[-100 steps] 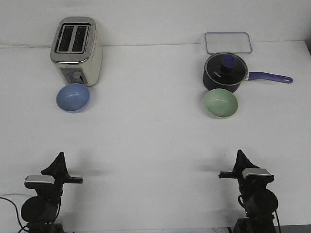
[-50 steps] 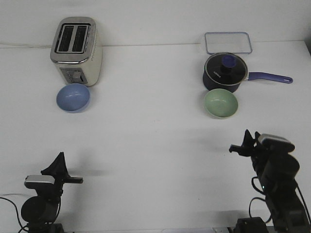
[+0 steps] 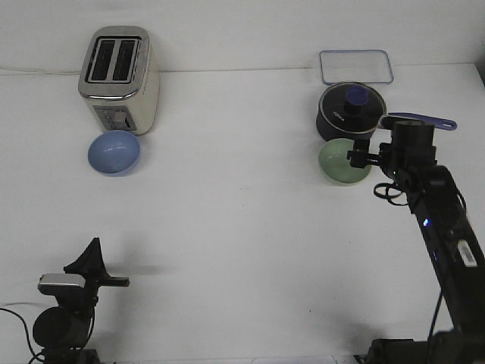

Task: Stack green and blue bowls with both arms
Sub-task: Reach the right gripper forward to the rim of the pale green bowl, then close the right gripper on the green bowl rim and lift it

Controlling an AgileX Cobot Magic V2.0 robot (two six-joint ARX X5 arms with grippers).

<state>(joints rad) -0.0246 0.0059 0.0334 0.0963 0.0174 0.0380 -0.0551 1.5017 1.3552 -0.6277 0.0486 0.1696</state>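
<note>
White surface, plain and matte, with a white wall behind. At the far left, cream and silver toaster with two slots. Just in front of it, touching or almost touching its base, blue bowl, upright and open side up. At the far right, clear flat container with bluish rim, near the wall. In front of that, dark navy saucepan with lid and blue knob, purple handle pointing to the right. Directly before the saucepan, green bowl, upright, very close to the pan.

Right arm stretched forward from the lower right corner, with white stickers along its side. Right pincer at the right rim of the green bowl, over its edge; opening of the fingers not possible to tell from this angle, and contact with the bowl also not clear.

Left arm folded low at the near left corner, well apart from the blue bowl. Left pincer pointing up, nothing held; whether open or closed cannot be told.
</note>
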